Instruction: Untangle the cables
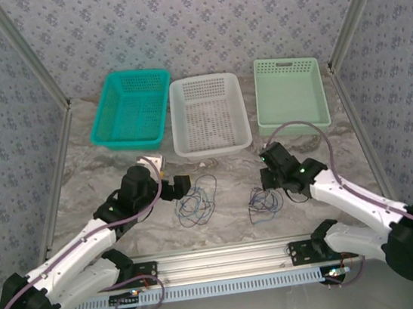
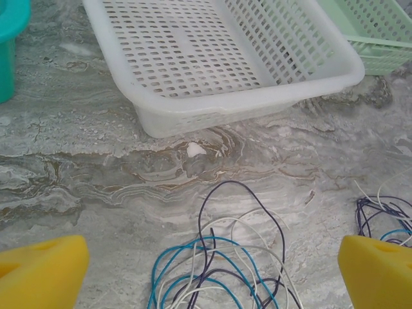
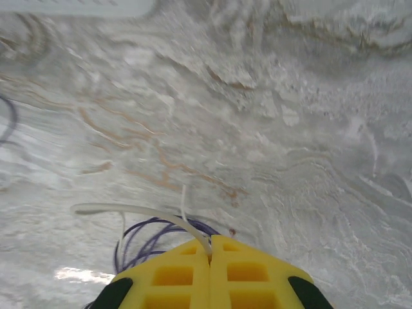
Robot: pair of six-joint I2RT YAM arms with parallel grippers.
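Closest to the arm bases, the right gripper has its yellow fingers pressed together on a white wire. Purple strands of the same tangle loop beneath them. That right cable bundle lies on the marble table, in front of the right corner of the white basket. In front of the basket's left corner, the left gripper holds its fingers spread wide. The left cable bundle, blue, white and dark purple loops, lies between them. Farther back, a teal basket stands left of the white basket and a pale green basket right of it.
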